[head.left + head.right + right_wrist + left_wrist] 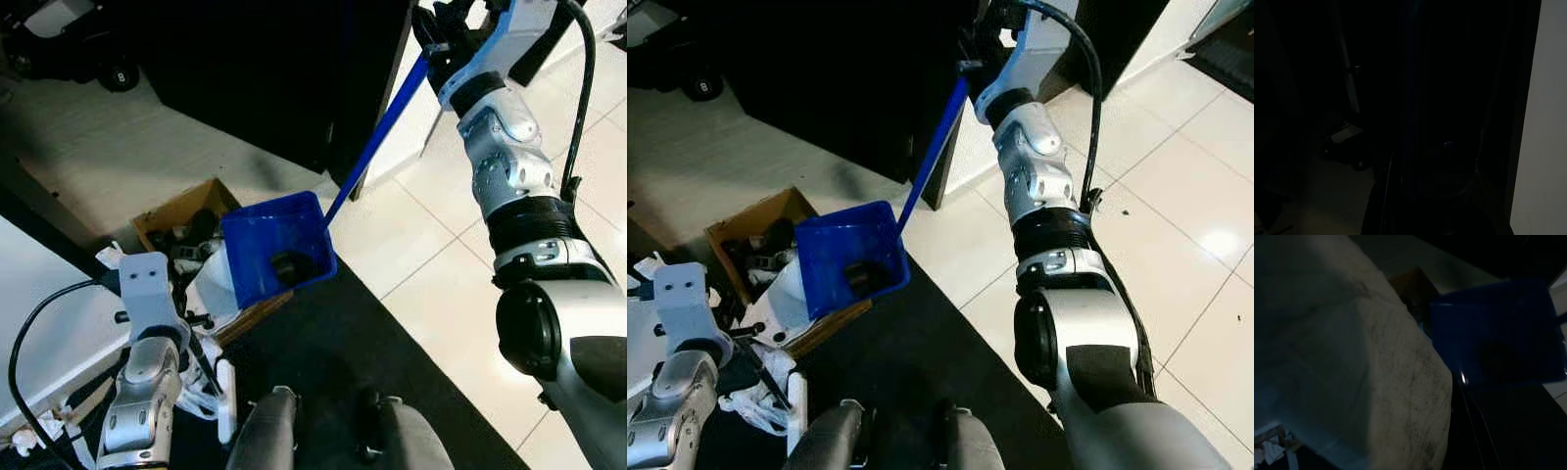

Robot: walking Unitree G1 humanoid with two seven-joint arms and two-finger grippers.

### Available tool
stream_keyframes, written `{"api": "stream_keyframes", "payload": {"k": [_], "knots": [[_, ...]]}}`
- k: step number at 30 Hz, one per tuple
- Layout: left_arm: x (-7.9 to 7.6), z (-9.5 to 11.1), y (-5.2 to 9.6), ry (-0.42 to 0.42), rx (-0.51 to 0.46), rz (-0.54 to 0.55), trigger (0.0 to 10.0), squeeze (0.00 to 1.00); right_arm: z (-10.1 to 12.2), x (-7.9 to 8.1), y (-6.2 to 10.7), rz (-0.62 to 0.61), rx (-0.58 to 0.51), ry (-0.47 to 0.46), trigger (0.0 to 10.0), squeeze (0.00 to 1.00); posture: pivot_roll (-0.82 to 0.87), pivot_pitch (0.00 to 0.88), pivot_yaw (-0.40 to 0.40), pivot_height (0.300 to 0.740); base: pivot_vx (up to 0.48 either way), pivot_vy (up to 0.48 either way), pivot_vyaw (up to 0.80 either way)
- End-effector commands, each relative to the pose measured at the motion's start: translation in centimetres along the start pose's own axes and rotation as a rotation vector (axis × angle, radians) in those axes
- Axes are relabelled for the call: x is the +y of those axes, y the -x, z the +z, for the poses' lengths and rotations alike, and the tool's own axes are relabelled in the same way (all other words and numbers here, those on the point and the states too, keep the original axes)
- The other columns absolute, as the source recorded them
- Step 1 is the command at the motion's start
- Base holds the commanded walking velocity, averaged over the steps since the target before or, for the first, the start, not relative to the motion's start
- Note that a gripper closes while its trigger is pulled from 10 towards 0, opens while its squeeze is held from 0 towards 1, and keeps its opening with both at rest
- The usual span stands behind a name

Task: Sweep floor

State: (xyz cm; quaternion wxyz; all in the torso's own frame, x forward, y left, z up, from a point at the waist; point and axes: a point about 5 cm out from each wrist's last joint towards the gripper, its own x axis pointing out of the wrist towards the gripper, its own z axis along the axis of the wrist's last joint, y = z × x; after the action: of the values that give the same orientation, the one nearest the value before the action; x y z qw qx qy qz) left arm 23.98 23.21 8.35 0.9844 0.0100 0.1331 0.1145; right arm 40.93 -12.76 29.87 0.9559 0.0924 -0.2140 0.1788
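Right gripper (443, 39) raised high at the far end of the silver right arm, black fingers clamped on the top of the long blue handle (382, 132) of a blue plastic dustpan (276, 247). Dustpan hangs tilted above an open brown cardboard box (171, 217) of dark clutter, a small dark object inside the pan, white tiled floor (421, 245) to the right and a dark mat (382, 352) below. Left gripper (176, 289) low beside the box with white crumpled material (211, 284); cannot tell its finger state.
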Motion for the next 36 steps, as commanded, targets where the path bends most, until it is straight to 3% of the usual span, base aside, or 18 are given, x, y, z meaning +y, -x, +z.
{"api": "stream_keyframes", "payload": {"k": [1, 9, 36], "knots": [[-0.51, 0.1, 0.07, 0.005, -0.006, -0.015, 10.0, 0.0, 1.57, -0.4, -0.36, -0.018, -0.08, -0.001, 10.0, 0.0, 0.19, 0.168, -0.057, 0.74, 0.0, 0.0, 0.0], [-0.85, 0.34, -0.03, 0.001, -0.008, -0.025, 10.0, 0.0, 1.37, -0.53, -0.51, -0.031, -0.088, 0.018, 10.0, 0.0, 0.19, 0.171, -0.048, 0.74, 0.0, 0.0, 0.14], [-1.36, 0.19, -0.11, 0.006, 0.0, -0.037, 10.0, 0.0, 1.52, -0.81, -0.63, -0.061, -0.112, 0.025, 10.0, 0.0, 0.18, 0.179, -0.042, 0.74, 0.0, 0.0, 0.78]]}}
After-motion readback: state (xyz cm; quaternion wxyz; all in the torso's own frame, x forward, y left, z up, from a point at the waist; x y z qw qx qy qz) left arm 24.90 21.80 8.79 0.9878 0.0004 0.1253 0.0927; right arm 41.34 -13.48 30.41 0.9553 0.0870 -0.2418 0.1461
